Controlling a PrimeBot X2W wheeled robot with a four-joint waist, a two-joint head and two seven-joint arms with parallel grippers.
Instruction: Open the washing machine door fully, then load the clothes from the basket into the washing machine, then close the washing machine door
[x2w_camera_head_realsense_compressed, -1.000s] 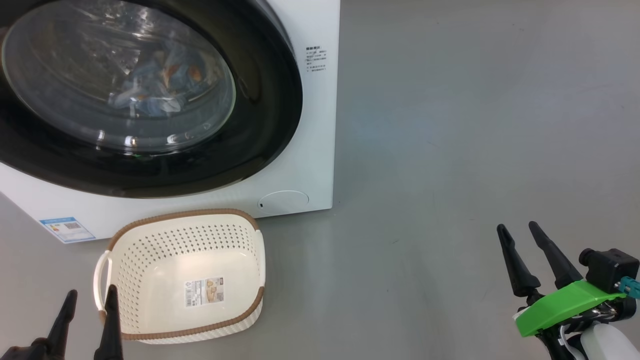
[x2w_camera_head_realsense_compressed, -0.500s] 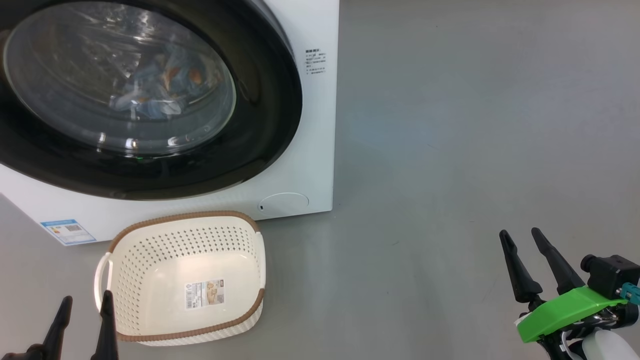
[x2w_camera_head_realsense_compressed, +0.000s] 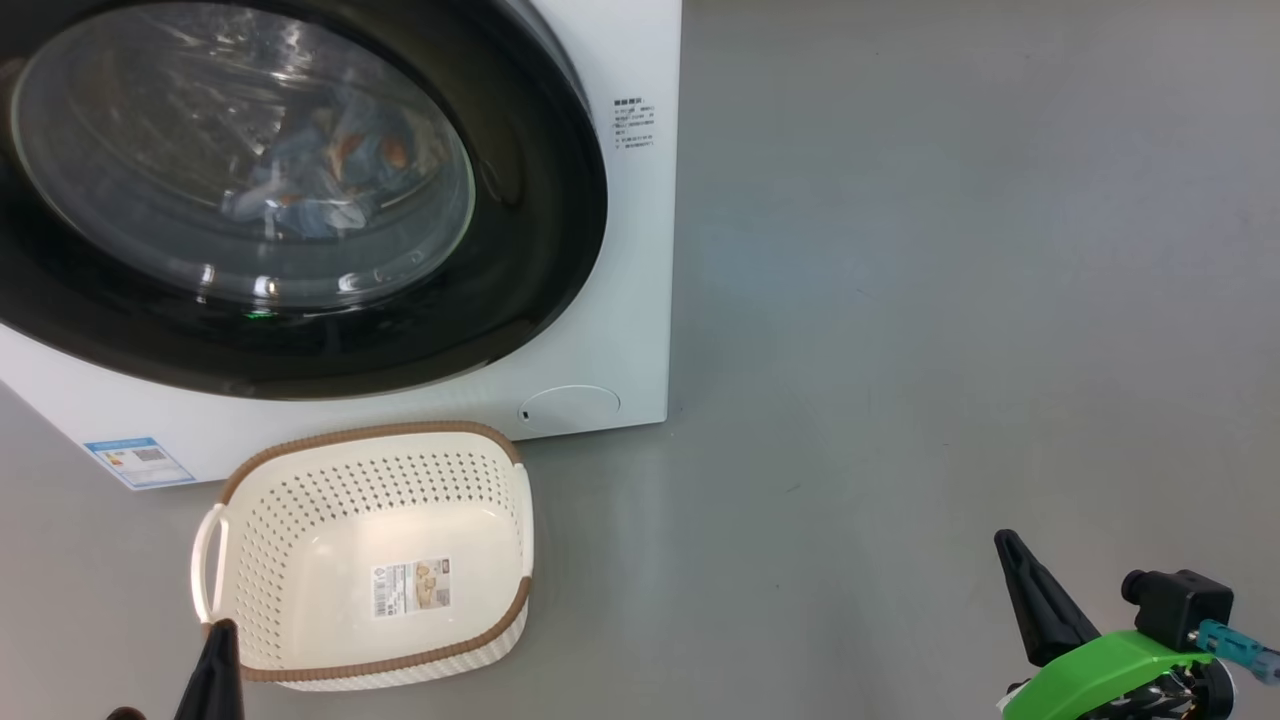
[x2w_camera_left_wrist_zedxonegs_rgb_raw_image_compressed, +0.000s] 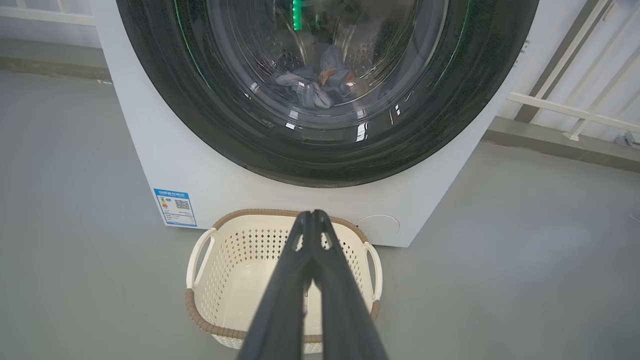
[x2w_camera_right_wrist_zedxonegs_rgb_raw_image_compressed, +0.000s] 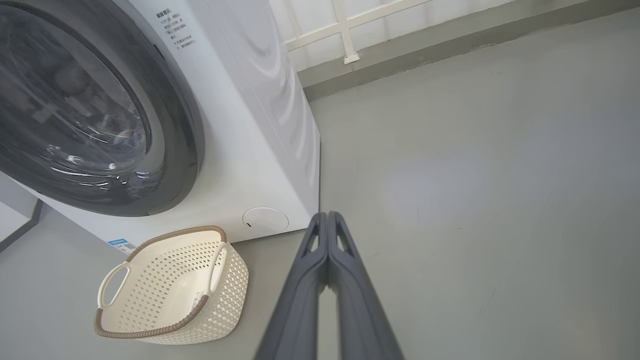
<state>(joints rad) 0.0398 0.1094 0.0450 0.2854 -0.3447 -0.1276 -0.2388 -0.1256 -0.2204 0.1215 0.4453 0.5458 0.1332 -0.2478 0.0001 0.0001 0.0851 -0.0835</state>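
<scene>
So the clothes (x2w_camera_left_wrist_zedxonegs_rgb_raw_image_compressed: 312, 85) were in the washing machine (x2w_camera_left_wrist_zedxonegs_rgb_raw_image_compressed: 165, 150), behind its closed washing machine door (x2w_camera_left_wrist_zedxonegs_rgb_raw_image_compressed: 440, 115). The basket (x2w_camera_left_wrist_zedxonegs_rgb_raw_image_compressed: 240, 260) sat on the floor (x2w_camera_left_wrist_zedxonegs_rgb_raw_image_compressed: 75, 225) right against the machine, just ahead of my left gripper (x2w_camera_left_wrist_zedxonegs_rgb_raw_image_compressed: 312, 215), fingers pinched tip to tip. My right gripper (x2w_camera_right_wrist_zedxonegs_rgb_raw_image_compressed: 327, 216), clenched too, was well off to the basket's right.

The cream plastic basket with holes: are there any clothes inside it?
No, the cream perforated basket has just a paper label on its bare bottom.
</scene>
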